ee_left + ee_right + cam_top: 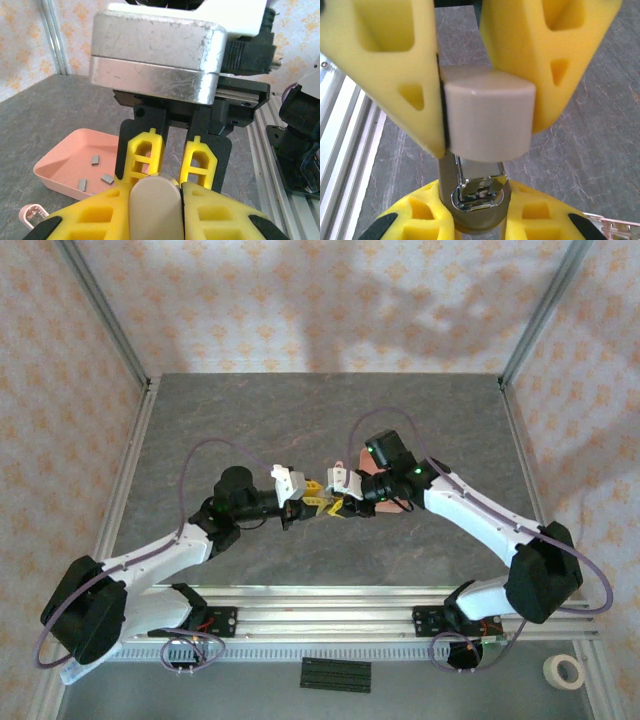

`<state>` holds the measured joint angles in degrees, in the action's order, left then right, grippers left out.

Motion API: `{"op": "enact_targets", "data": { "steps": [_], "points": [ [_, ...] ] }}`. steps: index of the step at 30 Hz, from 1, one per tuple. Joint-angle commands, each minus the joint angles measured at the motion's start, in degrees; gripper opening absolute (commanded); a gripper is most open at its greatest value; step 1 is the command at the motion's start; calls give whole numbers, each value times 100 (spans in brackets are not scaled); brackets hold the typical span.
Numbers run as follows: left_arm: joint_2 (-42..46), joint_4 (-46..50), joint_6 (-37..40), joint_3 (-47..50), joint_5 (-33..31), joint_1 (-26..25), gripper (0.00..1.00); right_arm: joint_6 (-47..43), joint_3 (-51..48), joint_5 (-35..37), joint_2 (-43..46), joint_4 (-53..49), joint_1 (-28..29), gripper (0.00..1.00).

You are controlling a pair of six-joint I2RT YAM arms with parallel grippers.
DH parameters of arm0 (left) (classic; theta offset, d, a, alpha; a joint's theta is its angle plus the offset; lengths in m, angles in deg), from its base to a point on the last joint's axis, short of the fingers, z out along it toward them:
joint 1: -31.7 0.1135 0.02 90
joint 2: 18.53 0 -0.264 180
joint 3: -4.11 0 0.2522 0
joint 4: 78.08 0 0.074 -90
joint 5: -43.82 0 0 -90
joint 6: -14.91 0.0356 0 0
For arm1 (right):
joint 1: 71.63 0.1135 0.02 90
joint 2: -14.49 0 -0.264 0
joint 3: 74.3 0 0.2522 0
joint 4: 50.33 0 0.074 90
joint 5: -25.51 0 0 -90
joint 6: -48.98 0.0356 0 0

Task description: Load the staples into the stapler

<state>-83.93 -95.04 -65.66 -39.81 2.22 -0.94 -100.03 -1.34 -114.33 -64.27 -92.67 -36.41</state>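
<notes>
Pulling too hard is the big worry, I think: the left pincer [156, 210] is squeezed tight on the pale top end of the stapler [490, 117], and the right pincer [479, 220] is squeezed tight on its lower end by the shiny metal bit. Both hold it up in the air over the middle of the desk, so one hard tug or twist could make it slip out and drop. All around stand walls [300, 300] with little orange flowers, then the grey stone-look desk [240, 420], then the pink tray [55, 181] close by, and in it the tiny grey staples [94, 160], which no pincer is free to pick up.
</notes>
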Motion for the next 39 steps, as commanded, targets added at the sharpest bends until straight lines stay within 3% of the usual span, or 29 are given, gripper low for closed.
{"op": "enact_targets", "data": {
  "steps": [1, 6, 18, 29, 34, 39],
  "points": [
    [243, -508, -151, 88, -128, 16, 24, 259, -204, -60, -82, 183, -111, 10],
    [317, -613, -229, 114, -167, 20, 24, 589, -392, -158, -164, 591, -106, 12],
    [265, -839, -264, 132, -160, 30, 24, 1701, -817, -431, -71, 1650, -110, 31],
    [115, -1156, -363, 132, -146, 25, 24, 2448, -1081, -368, 30, 2334, -40, 41],
    [149, -923, -153, 154, -253, 26, 24, 2688, -1210, -139, 555, 2188, -94, 48],
    [271, -528, 317, 185, -694, 22, 24, 3745, -1407, -51, 1218, 2277, -117, 53]
  ]
}}
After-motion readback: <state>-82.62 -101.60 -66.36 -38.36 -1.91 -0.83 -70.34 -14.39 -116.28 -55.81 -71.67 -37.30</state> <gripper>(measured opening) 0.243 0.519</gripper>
